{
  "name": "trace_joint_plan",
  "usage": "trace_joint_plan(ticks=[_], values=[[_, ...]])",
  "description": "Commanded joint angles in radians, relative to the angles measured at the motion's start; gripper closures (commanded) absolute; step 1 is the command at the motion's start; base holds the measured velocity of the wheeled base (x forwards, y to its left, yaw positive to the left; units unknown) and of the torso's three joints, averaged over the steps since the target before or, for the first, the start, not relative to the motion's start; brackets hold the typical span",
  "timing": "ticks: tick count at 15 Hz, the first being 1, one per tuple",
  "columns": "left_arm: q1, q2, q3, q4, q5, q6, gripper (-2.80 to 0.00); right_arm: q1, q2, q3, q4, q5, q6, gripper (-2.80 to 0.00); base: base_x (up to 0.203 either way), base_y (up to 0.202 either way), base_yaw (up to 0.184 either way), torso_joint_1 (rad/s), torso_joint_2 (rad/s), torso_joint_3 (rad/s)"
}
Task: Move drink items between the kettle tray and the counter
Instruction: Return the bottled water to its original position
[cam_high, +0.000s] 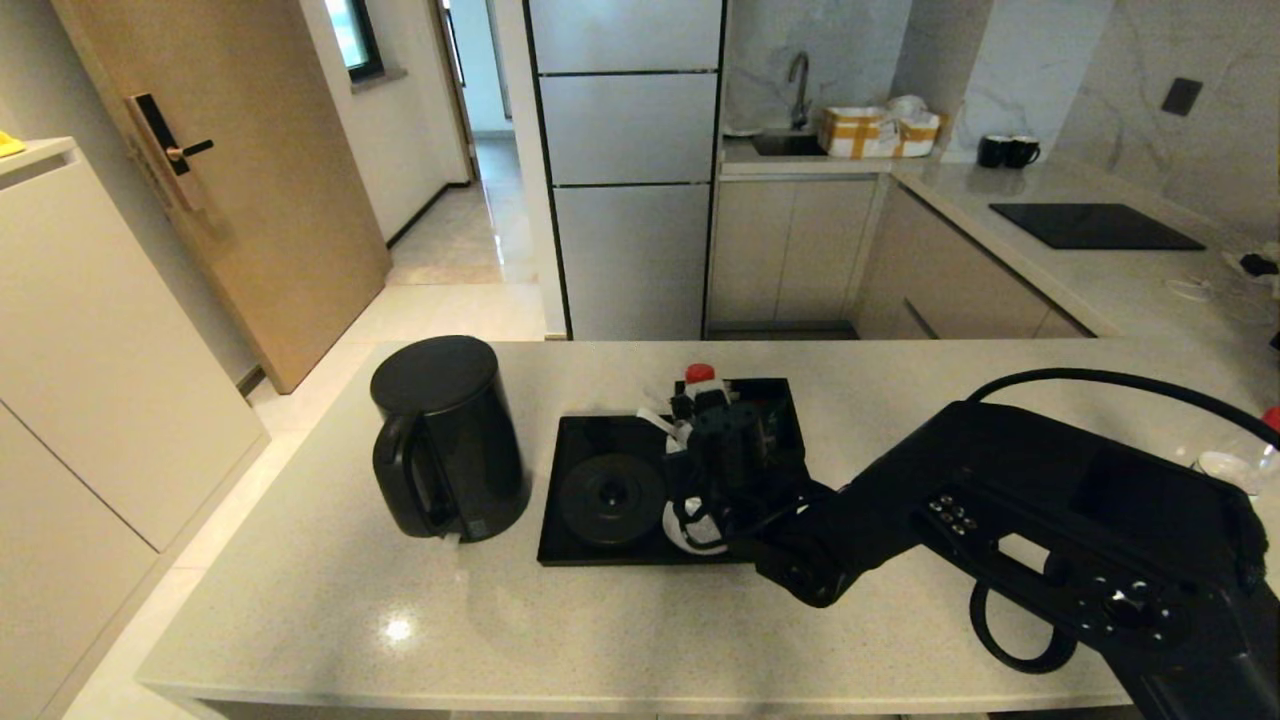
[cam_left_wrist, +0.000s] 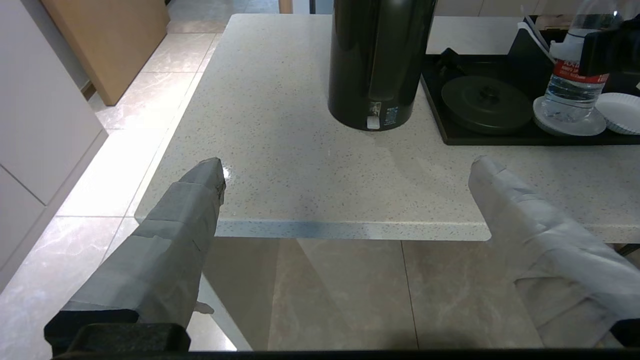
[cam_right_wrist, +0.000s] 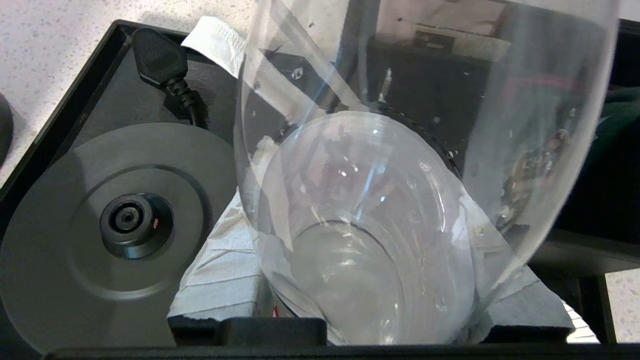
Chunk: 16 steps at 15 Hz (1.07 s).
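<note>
Kettle (cam_high: 447, 437) on counter (cam_high: 330, 600), left of kettle tray (cam_high: 565, 470).

Home kitchen. Stone counter (cam_high: 600, 620) with a kettle (cam_high: 447, 437) near; far side has a sink tap (cam_high: 799, 88), inset cooktop (cam_high: 1095, 226) at right, cabinets (cam_high: 790, 250), tall fridge (cam_high: 625, 160). Door with a lock (cam_high: 165, 150) far left.
</note>
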Motion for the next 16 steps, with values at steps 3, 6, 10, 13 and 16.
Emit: trace_joint_plan(ticks=[3, 6, 10, 13, 16], values=[[0.0, 0.008, -0.001, 0.001, 0.001, 0.002, -2.8, 0.006, -0.008, 0.061, -0.031, -0.019, 0.001, 0.0, 0.0, 0.0, 0.0, 0.0, 0.0, 0.0], [0.0, 0.01, -0.001, 0.002, 0.001, 0.002, -2.8, 0.021, -0.002, 0.087, -0.045, -0.026, 0.001, 0.0, 0.0, 0.0, 0.0, 0.0, 0.0, 0.0], [0.001, 0.008, -0.001, 0.003, 0.001, 0.002, -2.8, 0.041, -0.007, 0.117, -0.072, -0.036, 0.002, -2.8, 0.0, 0.0, 0.0, 0.0, 0.0, 0.0], [0.0, 0.008, -0.001, 0.003, 0.001, 0.002, -2.8, 0.047, -0.024, 0.149, -0.093, -0.044, 0.001, -2.8, 0.0, 0.0, 0.0, 0.0, 0.0, 0.0], [0.0, 0.009, -0.001, 0.003, 0.001, 0.002, -2.8, 0.046, -0.076, 0.187, -0.094, -0.048, 0.001, -2.8, 0.0, 0.0, 0.0, 0.0, 0.0, 0.0]])
